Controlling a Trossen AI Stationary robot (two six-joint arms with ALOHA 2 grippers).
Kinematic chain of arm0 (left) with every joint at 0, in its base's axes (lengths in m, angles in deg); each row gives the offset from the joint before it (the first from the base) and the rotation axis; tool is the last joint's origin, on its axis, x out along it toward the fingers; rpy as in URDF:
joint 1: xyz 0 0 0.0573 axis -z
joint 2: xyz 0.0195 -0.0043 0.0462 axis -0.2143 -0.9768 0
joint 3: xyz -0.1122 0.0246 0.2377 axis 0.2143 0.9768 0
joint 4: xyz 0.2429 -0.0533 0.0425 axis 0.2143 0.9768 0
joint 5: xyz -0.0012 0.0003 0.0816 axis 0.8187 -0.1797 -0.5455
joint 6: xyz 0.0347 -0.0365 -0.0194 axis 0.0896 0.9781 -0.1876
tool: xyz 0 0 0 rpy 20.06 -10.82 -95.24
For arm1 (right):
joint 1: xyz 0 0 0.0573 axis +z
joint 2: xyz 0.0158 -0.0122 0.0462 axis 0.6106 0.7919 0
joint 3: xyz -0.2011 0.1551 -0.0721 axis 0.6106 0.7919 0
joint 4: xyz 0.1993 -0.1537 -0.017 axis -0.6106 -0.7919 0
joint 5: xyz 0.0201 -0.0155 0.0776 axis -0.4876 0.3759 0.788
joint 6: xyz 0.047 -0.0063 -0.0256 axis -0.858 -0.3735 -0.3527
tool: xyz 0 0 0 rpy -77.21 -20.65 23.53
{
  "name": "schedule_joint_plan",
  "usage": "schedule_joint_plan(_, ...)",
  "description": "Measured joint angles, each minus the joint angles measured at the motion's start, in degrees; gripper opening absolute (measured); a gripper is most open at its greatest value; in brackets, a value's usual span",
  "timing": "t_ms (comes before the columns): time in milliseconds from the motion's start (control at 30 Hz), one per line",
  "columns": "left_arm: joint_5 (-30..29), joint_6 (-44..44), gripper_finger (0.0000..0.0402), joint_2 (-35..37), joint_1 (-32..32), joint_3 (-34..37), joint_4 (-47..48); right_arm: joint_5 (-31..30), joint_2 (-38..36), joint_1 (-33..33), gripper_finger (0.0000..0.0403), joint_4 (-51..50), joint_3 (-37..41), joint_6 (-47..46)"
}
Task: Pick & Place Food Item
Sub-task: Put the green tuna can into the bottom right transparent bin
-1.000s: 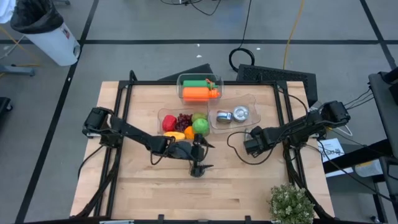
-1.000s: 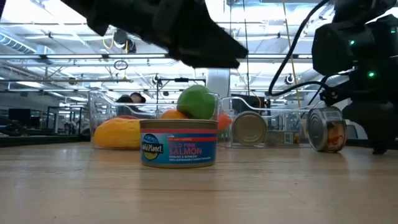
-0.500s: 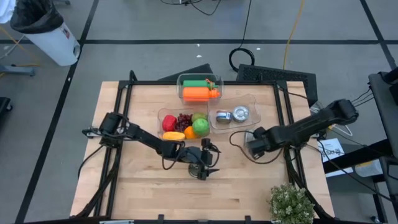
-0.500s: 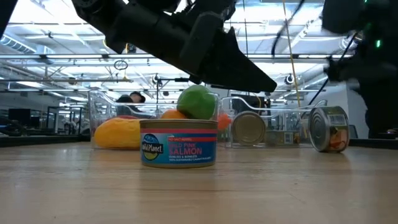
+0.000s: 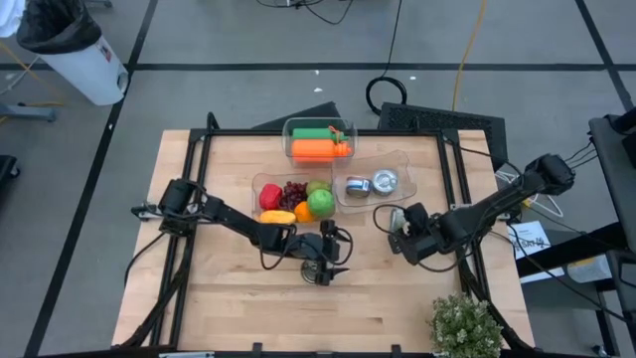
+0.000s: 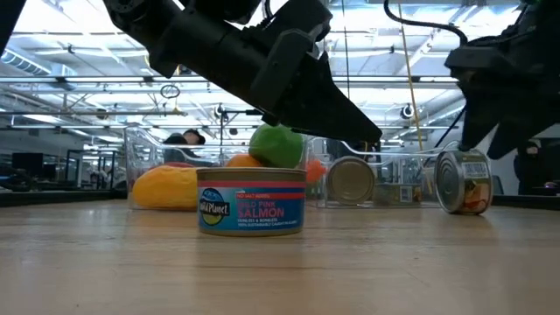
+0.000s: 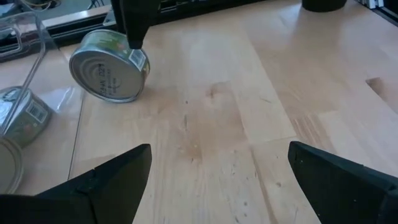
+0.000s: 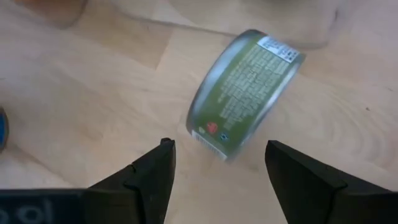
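A pale wooden table (image 5: 229,298) lies under me, a hall with ceiling lights beyond. My left gripper (image 5: 333,267) hangs over the salmon can (image 6: 252,200), which stands upright near the fruit tray (image 5: 266,183); its jaws are spread wide, gripping nothing. My right gripper (image 8: 214,163) hovers at a green-labelled can (image 8: 244,93) lying on its side by the clear tray (image 5: 405,164), jaws partly apart and empty.

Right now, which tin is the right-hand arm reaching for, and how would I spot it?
Start at the clear tray holding two tins, on the table's far right side. Just off its near edge, a green-labelled can lies alone on the bare wood, under the right gripper. Unlike the upright salmon tin, it rests on its side.
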Motion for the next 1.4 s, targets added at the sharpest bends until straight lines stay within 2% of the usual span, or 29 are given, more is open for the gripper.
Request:
schedule_joint_plan(367, 0.0, 1.9, 0.0392, 0.0, 0.0, 0.0, 0.7, -9.5, 8.7, -1.4, 0.0235, 3.3, 0.3, -2.1)
schedule_joint_plan(500, 0.0, 2.2, 0.0392, 0.0, 0.0, 0.0, 1.7, -9.4, 10.0, -2.2, 0.0234, 8.0, 2.5, -1.6)
schedule_joint_plan(600, 0.0, 2.3, 0.0392, 0.0, 0.0, 0.0, 1.5, -9.3, 10.4, -2.4, 0.022, 10.7, 4.1, -1.7)
schedule_joint_plan(700, 0.0, 2.3, 0.0392, 0.0, 0.0, 0.0, 1.7, -9.8, 10.1, -2.2, 0.0183, 12.3, 4.4, 0.8)
schedule_joint_plan(767, 0.0, 2.3, 0.0392, 0.0, 0.0, 0.0, 1.6, -9.7, 8.8, -1.9, 0.0154, 14.5, 4.4, 4.4)
schedule_joint_plan(967, 0.0, 2.3, 0.0392, 0.0, 0.0, 0.0, 1.6, -10.2, 0.5, -1.0, 0.0153, 30.0, 4.4, 25.4)
schedule_joint_plan(1067, 0.0, 2.3, 0.0392, 0.0, 0.0, 0.0, 1.6, -12.8, -4.6, -1.5, 0.0153, 36.7, 4.2, 37.5)
schedule_joint_plan(1167, 0.0, 2.3, 0.0392, 0.0, 0.0, 0.0, 1.6, -18.2, -8.3, -3.7, 0.0153, 35.8, 2.6, 46.9)
schedule_joint_plan(1267, 0.0, 2.3, 0.0392, 0.0, 0.0, 0.0, 1.6, -22.1, -10.0, -8.1, 0.0153, 29.9, 0.9, 53.6)
schedule_joint_plan(1400, 0.0, 2.3, 0.0392, 0.0, 0.0, 0.0, 1.7, -18.9, -9.3, -18.2, 0.0153, 20.3, -0.1, 58.5)
